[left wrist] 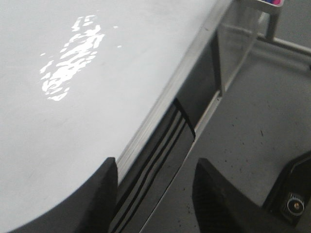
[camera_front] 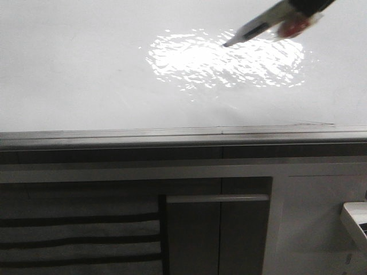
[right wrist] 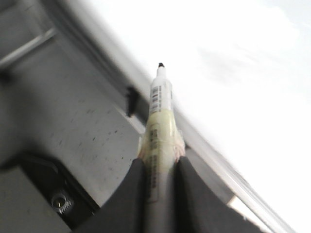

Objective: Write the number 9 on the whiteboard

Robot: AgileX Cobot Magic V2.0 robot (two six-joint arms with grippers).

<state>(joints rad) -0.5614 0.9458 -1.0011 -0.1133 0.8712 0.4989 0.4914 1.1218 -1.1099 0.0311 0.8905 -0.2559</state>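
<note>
The whiteboard point(camera_front: 86, 69) fills the upper half of the front view, with a rippled glare patch point(camera_front: 223, 60) and a grey metal rail point(camera_front: 172, 137) along its near edge. No number 9 shows on it. My right gripper point(right wrist: 158, 167) is shut on a white marker point(right wrist: 159, 121) with a black tip. In the front view the marker point(camera_front: 261, 26) comes in from the upper right, its tip over the glare patch; whether it touches the board is unclear. My left gripper point(left wrist: 154, 179) is open and empty beside the whiteboard's point(left wrist: 73, 121) edge rail.
Grey cabinet panels point(camera_front: 218, 229) with a handle bar point(camera_front: 218, 198) stand below the rail. A striped dark panel point(camera_front: 80, 235) is at lower left. A white object point(camera_front: 355, 220) sticks in at the right edge. Speckled grey floor point(left wrist: 252, 126) lies beside the board.
</note>
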